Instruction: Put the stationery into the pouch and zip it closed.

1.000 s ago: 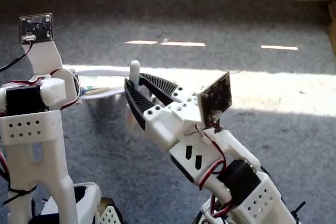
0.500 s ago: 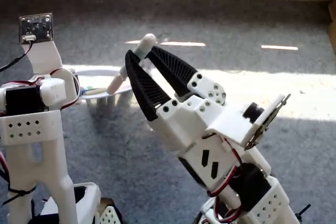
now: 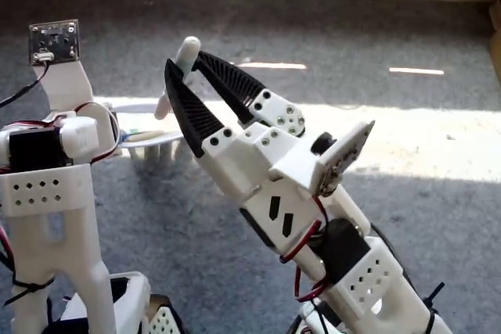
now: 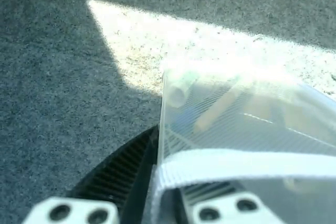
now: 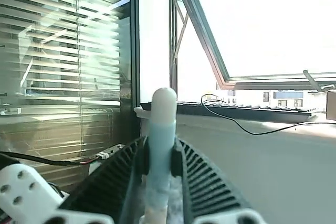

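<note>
My right gripper (image 3: 186,65) is raised over the middle of the carpet, its black fingers shut on a white pen (image 3: 188,46) that sticks out beyond the tips. In the right wrist view the pen (image 5: 164,109) stands straight up between the fingers (image 5: 194,174), pointing at a window. The clear pouch (image 4: 247,124) with a white zip band hangs from my left gripper (image 4: 163,182), which is shut on its edge. A pale tube (image 4: 176,91) and a stick (image 4: 218,109) lie inside it. From above, the pouch (image 3: 149,132) sits low beside the left arm (image 3: 55,170), below and left of the pen.
Grey carpet (image 3: 407,29) covers the floor, with a bright sunlit band (image 3: 423,134) across it. A wall base runs along the far edge. A window and blinds (image 5: 63,51) stand behind the pen in the right wrist view.
My right gripper has lifted the pen higher and swung it left, toward the pouch, with its wrist turning. The left arm and pouch have stayed still.
</note>
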Available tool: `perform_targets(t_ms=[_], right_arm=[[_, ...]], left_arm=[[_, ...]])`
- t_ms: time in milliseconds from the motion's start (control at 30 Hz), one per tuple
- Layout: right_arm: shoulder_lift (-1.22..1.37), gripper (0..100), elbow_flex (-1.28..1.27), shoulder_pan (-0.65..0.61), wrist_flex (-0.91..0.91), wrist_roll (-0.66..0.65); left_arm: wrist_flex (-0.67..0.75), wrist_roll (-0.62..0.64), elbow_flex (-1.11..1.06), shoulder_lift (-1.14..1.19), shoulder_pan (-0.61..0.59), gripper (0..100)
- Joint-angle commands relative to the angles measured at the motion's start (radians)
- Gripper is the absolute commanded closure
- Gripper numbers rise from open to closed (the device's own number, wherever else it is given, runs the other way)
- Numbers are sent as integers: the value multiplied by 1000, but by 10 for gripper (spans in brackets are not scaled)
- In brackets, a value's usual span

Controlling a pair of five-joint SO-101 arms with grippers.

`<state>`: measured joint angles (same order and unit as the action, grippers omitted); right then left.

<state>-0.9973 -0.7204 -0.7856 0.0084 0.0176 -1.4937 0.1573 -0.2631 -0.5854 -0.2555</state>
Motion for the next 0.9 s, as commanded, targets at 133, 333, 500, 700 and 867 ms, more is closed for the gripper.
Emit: perform_targets(t_ms=[133, 333, 500, 700, 867], right_arm=[[16, 993, -182, -1, -249, -103], [70, 993, -206, -1, -257, -143], [151, 993, -206, 10, -245, -170], [211, 993, -197, 21, -53, -259], [203, 992, -136, 18, 93, -264]], left_arm=[[3, -8, 5, -13, -22, 992], [3, -8, 5, -13, -22, 992], [0, -8, 5, -13, -22, 992], [0, -8, 5, -13, -22, 992], [3, -8, 5, -13, -22, 992]])
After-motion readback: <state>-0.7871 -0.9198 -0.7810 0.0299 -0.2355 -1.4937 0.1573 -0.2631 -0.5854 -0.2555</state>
